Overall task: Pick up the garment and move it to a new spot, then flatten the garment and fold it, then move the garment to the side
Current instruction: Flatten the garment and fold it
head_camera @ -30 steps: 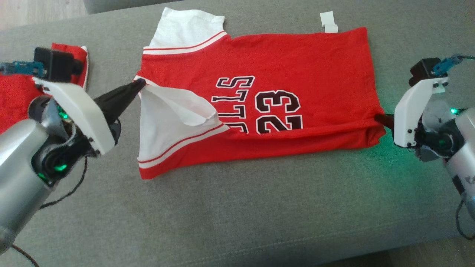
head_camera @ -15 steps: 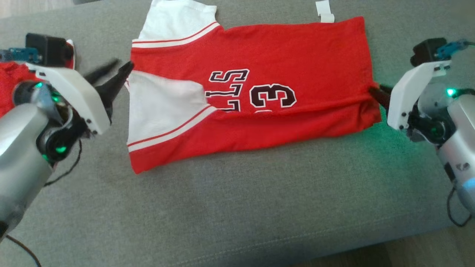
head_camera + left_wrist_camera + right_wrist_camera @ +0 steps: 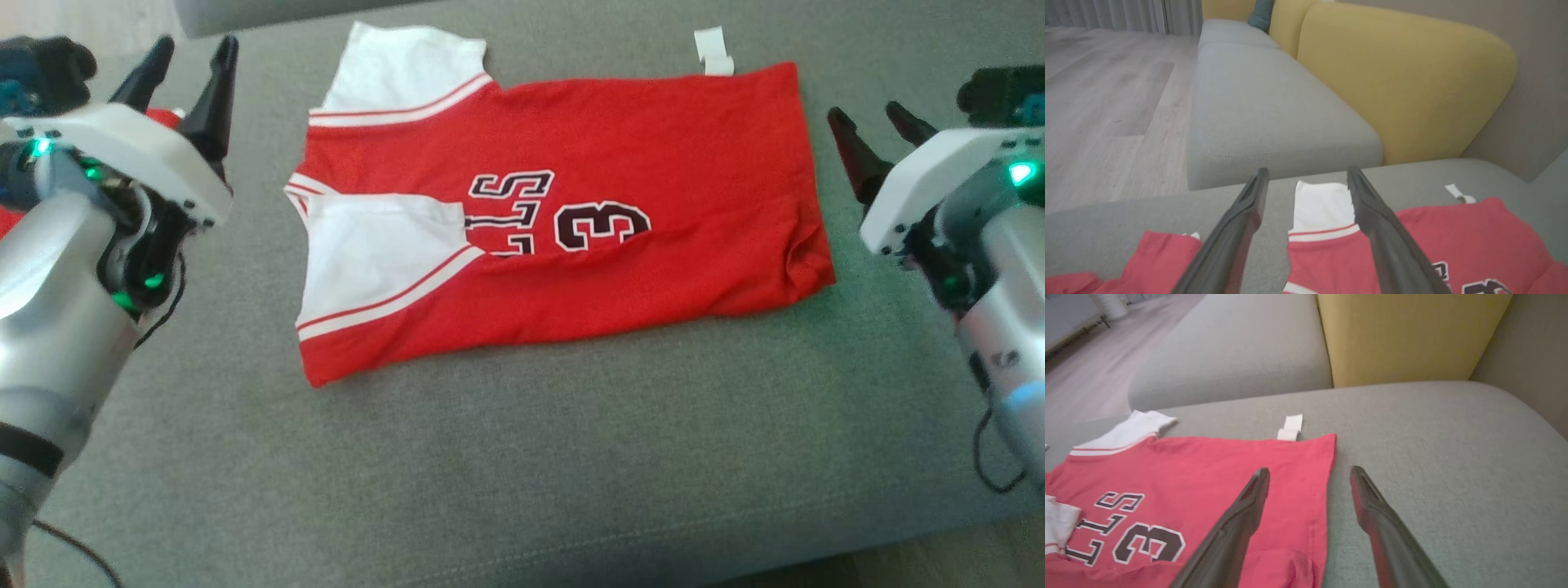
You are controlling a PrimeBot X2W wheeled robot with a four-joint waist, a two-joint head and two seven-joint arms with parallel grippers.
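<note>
The garment (image 3: 653,155), a red jersey with white sleeves and a dark number print, lies flat on the grey sofa cushion (image 3: 522,457), its near long edge folded over onto itself. My left gripper (image 3: 194,49) is open, raised off the cushion to the left of the jersey's sleeve end, holding nothing. To the right of the hem end my right gripper (image 3: 865,113) is open too, apart from the cloth. In the left wrist view the left gripper (image 3: 1308,171) frames the far white sleeve of the garment (image 3: 1453,237). In the right wrist view the right gripper (image 3: 1309,470) frames the garment (image 3: 1188,469) hem.
A second red cloth (image 3: 1155,253) lies on the cushion under my left arm. A white tag (image 3: 712,51) sticks out at the jersey's far edge. Yellow backrests (image 3: 1404,81) and another grey seat (image 3: 1257,102) stand beyond; wooden floor (image 3: 1106,102) lies past the cushion.
Both grippers opened, let go of the jersey's ends and drew back and up. The folded-over part and near sleeve now lie flat. The head view also shifted slightly.
</note>
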